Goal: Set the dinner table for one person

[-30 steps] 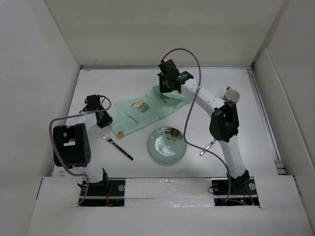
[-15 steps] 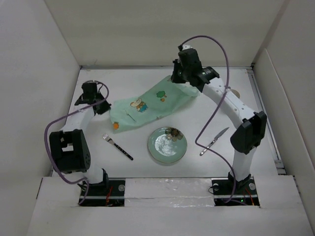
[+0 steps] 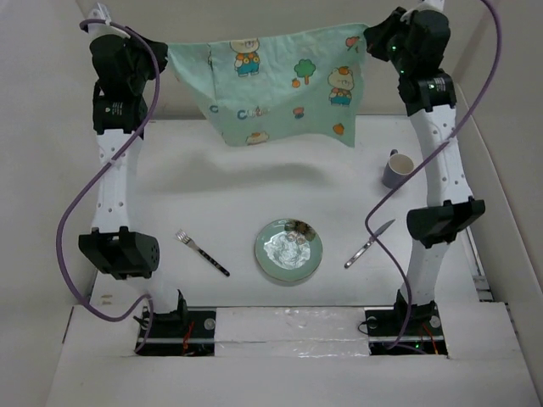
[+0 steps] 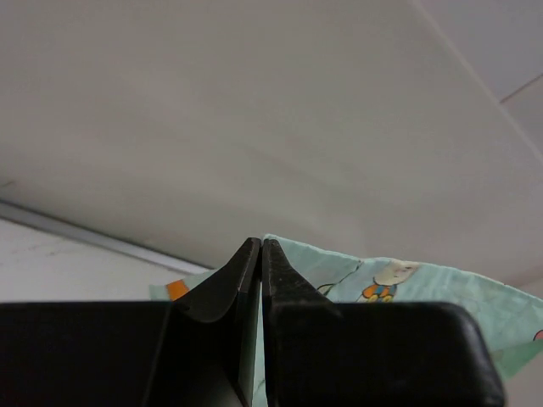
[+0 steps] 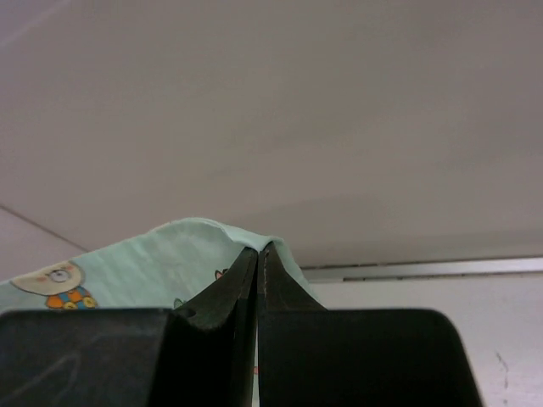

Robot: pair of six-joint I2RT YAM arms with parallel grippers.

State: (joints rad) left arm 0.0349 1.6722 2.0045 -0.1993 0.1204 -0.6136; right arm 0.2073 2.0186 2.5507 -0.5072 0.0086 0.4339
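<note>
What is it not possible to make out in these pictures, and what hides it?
1. Top view: the far edge of the table, behind the hanging cloth.
2. Top view: the print on the plate, too small.
3. Left wrist view: most of the cloth, behind the left gripper.
4. Right wrist view: the same, behind the right gripper.
5. Both wrist views: plate, fork, knife and cup lie outside the frame.

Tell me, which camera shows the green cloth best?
The top view: the whole cloth hangs spread between the left gripper and right gripper above the table. Each wrist view shows only a pinched corner and a stretch of the upper part.
</note>
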